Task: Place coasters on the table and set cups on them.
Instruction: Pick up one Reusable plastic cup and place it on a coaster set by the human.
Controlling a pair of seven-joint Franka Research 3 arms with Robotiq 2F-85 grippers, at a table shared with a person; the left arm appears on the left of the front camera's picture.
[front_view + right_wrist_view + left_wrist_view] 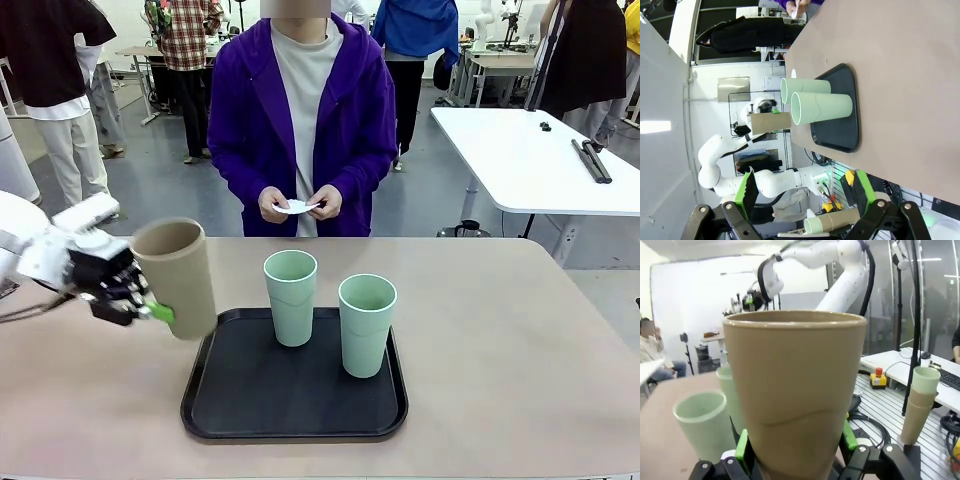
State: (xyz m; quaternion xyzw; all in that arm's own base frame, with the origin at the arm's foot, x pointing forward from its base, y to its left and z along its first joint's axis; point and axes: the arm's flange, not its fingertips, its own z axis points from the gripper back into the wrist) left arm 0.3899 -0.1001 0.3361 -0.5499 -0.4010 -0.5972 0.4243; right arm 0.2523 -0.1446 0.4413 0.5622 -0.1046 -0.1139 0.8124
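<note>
Presently in the left end effector (165, 312): a tall tan-brown tapered matte tumbler (178, 275), pinched low on its wall between the green pads. It is tilted, with its rim leaning away from the tray.
Right end effector (805, 191): spread wide, nothing between its fingers, well apart from the cups.
Beside the held tumbler: one pale mint green tumbler (291, 297) stands near it. A second mint green tumbler (366, 323) stands farther toward the right arm. Both are upright on a black rounded-corner tray (250, 400).
Coaster: a small white scalloped paper doily (296, 207), far across from the left end effector, in the person's hands (274, 204). I see one laid down already, at the table's left side.
Risk, grip: the hold is low on a smooth tapered wall and the tumbler leans, so it could pivot or slide out on a quick move.
Risk, order: with only one doily down, lowering away from it would put the cup on bare surface.
Risk, swing: moving toward the tray could clip the nearer mint tumbler.
Risk, shared space: the person, if they reach in with the doily, could meet the arm, and light paper may shift under a tilted base.
Surface: plain beige-tan matte counter (500, 340), flat.
Room: grey floor, with a white-topped table (520, 160) beyond the counter on the right arm's side and people standing farther off.
</note>
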